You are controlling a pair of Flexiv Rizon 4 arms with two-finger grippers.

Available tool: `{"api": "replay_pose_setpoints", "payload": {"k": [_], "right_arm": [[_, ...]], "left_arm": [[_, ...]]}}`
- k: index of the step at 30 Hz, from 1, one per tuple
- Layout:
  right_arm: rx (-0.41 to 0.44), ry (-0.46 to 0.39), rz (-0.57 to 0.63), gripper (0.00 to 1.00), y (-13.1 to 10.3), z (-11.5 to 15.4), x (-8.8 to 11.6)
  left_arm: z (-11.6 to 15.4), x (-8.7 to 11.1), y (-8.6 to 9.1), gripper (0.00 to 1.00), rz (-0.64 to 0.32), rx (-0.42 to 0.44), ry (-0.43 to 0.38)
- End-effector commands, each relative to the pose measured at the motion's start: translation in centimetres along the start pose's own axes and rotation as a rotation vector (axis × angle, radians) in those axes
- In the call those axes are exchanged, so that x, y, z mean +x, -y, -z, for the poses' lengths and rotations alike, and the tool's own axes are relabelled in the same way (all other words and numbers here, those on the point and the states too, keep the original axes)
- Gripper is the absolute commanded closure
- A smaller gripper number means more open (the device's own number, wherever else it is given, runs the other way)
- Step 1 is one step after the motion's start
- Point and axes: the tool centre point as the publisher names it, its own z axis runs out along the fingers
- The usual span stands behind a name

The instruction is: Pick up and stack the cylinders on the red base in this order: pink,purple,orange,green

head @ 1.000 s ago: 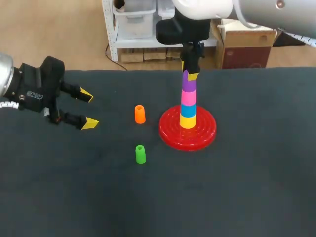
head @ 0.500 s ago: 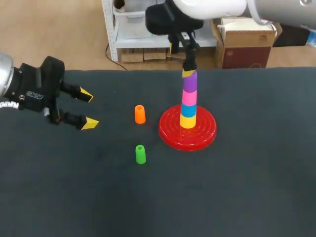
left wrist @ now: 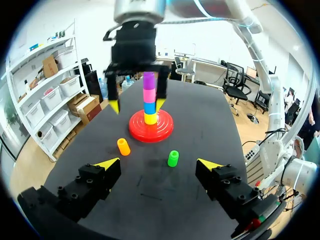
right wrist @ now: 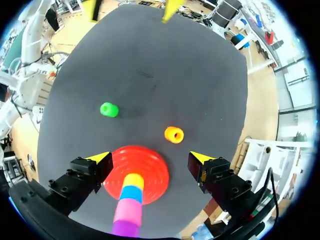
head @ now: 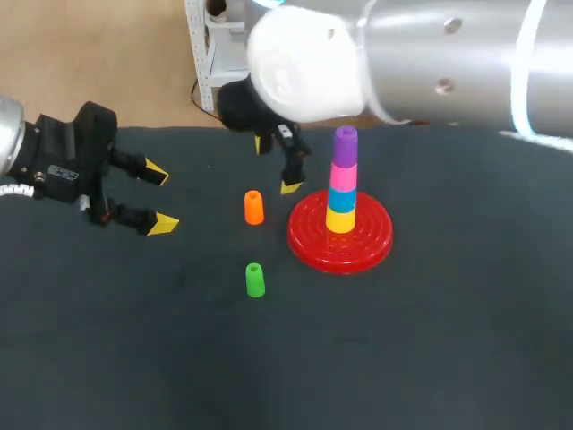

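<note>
your dark desk [head: 466, 358] carries the red base [head: 309, 242], with the purple cylinder [head: 345, 148] already on top of its stack. the orange cylinder [head: 254, 207] stands upright near the base. it's likely light, rigid, smooth plastic, so pinch its sides mid-height. your right hand [head: 276, 165] hovers open just beside it; the left hand [head: 159, 198] hangs open, well apart.

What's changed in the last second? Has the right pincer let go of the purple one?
Yes. The right pincer let go of the purple cylinder, which now tops the stack, lifted off, then swung left and down toward the orange cylinder, open. Left pincer, green cylinder and base stayed put.
</note>
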Motion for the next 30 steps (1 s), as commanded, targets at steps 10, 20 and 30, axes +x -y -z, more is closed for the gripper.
{"api": "replay_pose_setpoints", "payload": {"k": [10,20,30], "right_arm": [[-0.109,0.019,-0.036,0.00,3.7,-5.7,-0.7],[-0.096,-0.005,-0.039,0.00,4.7,-7.5,-1.4],[-0.081,-0.048,-0.063,0.00,4.3,-9.1,-0.9]], "left_arm": [[0.0,0.2,0.0,0.00,-0.003,-0.001,0.005],[0.0,0.2,0.0,0.00,-0.003,-0.001,0.005],[0.0,0.2,0.0,0.00,-0.003,-0.001,0.005]]}}
